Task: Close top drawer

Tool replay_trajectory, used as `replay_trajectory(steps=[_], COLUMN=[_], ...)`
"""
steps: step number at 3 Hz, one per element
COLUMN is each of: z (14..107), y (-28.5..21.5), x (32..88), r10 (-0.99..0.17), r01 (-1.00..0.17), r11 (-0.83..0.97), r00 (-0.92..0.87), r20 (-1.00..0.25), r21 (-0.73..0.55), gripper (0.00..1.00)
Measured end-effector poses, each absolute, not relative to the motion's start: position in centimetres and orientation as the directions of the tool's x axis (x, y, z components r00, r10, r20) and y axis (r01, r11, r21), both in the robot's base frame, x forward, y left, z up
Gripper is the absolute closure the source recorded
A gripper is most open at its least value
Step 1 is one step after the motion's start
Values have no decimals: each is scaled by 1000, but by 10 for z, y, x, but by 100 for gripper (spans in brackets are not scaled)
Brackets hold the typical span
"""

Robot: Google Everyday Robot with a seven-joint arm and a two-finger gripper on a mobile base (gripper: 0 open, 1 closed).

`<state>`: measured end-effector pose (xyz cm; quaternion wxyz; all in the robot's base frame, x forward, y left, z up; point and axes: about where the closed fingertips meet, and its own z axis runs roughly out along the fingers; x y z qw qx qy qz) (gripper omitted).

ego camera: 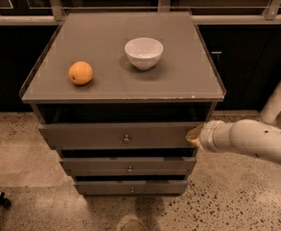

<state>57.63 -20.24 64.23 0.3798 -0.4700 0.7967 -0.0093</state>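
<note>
The top drawer (107,136) is a wide grey-brown front with a small round metal knob (126,139) at its centre. It stands slightly out from the cabinet, with a dark gap above it under the cabinet top. My gripper (193,136) is at the end of the white arm (256,141) coming in from the right. It rests against the right end of the top drawer's front.
An orange (81,72) and a white bowl (143,52) sit on the cabinet top (179,81). Two narrower drawer fronts (129,166) lie below the top drawer. A white post (280,97) stands at the right. The floor is speckled stone.
</note>
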Motion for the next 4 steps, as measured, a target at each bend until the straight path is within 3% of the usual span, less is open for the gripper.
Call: replay_trajectory(steps=[1, 3, 4], z=[632, 612, 606], y=[-212, -328, -321], x=[572, 452, 431], r10=[-731, -682, -690], r01=[-766, -770, -796], r11=[560, 633, 605], r00=[-277, -509, -523], r20=[-624, -525, -501], r21=[-315, -75, -1], gripper=[100, 100, 82])
